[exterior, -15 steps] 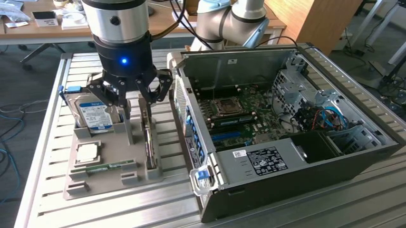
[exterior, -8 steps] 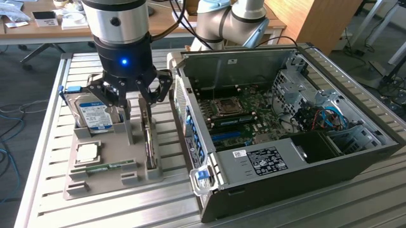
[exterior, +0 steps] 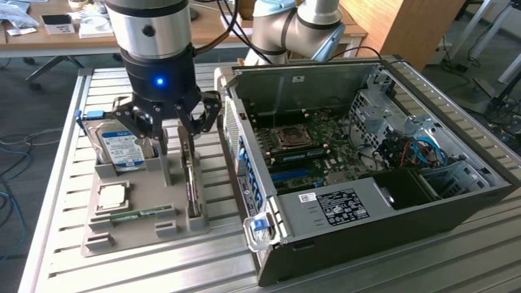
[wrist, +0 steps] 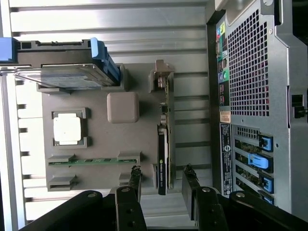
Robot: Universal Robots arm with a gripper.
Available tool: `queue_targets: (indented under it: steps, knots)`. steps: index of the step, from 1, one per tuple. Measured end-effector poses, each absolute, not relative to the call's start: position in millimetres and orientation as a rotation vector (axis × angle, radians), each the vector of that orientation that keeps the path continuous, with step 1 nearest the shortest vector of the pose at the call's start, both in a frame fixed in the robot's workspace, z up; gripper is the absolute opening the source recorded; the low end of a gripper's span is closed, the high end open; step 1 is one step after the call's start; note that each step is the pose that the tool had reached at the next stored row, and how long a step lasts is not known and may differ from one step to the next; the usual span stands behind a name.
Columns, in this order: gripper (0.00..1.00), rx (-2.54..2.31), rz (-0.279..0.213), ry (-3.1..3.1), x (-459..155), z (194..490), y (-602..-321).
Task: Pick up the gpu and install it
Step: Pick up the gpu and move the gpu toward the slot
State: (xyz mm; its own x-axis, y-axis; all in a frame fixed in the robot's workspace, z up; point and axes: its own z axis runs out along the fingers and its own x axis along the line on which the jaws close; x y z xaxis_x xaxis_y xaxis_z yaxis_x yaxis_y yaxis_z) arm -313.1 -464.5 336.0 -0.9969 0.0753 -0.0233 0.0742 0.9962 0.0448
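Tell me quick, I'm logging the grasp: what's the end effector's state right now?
The end effector is open, straddling the gpu, not gripping it.

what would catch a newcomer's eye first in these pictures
First the open computer case on the exterior view's right, its motherboard in plain sight. Beside it, on the exterior view's left, the gripper hangs open over a grey tray, straddling the gpu that stands on edge there without touching it. A hard drive with a blue label stands at the tray's far end.
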Motion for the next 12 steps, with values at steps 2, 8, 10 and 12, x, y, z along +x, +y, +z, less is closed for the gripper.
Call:
queue_targets:
  steps: [2, 8, 10, 12]
  knots:
    - [0.47, 0.117, 0.068, 3.114, -313.1, 335.3, -464.5]
    - [0.47, 0.117, 0.068, 3.114, -313.1, 334.0, -464.5]
    - [0.47, 0.117, 0.068, 3.114, -313.1, 333.6, -464.5]
    - [0.47, 0.117, 0.068, 3.114, -313.1, 333.3, -464.5]
